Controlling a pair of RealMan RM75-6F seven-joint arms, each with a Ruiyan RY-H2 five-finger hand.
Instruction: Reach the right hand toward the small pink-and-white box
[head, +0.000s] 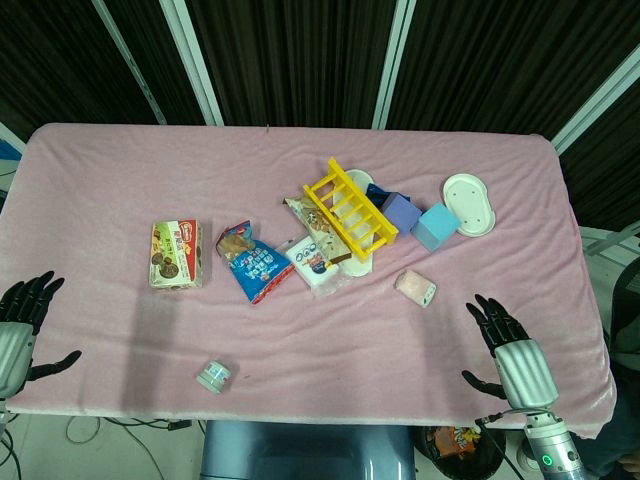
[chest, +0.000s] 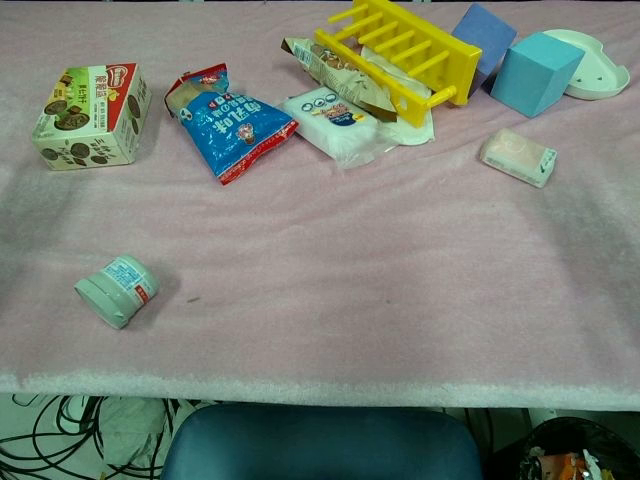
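Note:
The small pink-and-white box (head: 415, 288) lies on the pink cloth right of centre, also in the chest view (chest: 518, 157) at the upper right. My right hand (head: 505, 342) hovers at the table's near right edge, fingers spread and empty, below and to the right of the box and apart from it. My left hand (head: 22, 320) is at the near left edge, fingers apart, holding nothing. Neither hand shows in the chest view.
A yellow rack (head: 350, 209) sits on snack packets (head: 318, 262) at centre, with a purple cube (head: 401, 211), a teal cube (head: 435, 226) and a white dish (head: 469, 204) behind the box. A biscuit box (head: 177, 254), blue packet (head: 254, 264) and small jar (head: 214, 376) lie left.

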